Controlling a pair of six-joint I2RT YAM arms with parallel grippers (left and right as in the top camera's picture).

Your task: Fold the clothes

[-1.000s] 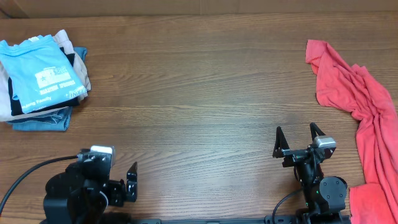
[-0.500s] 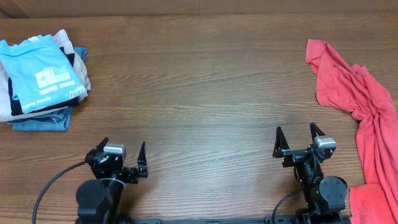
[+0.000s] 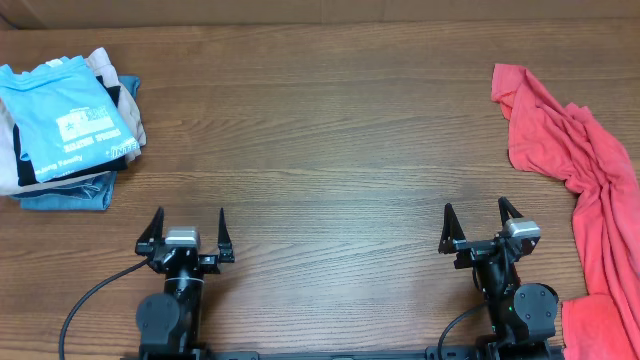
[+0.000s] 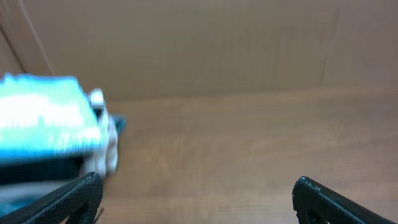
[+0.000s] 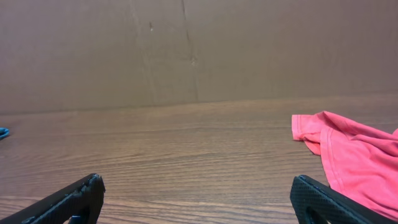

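A folded sky-blue T-shirt [image 3: 68,118] with printed lettering lies on top of a stack at the far left; it shows blurred in the left wrist view [image 4: 46,121]. Loose coral-red garments [image 3: 580,170] lie along the right edge, also seen in the right wrist view [image 5: 354,155]. My left gripper [image 3: 186,222] is open and empty near the front left, well short of the stack. My right gripper [image 3: 480,216] is open and empty near the front right, left of the red garments.
Under the blue T-shirt are folded beige, black and denim-blue pieces [image 3: 70,190]. A brown cardboard wall [image 5: 199,50] stands behind the wooden table [image 3: 320,150]. A second red piece [image 3: 600,325] lies at the front right corner.
My left arm has swung round from a turned pose to face forward, fingers spread open. The right arm and the clothes have not moved.
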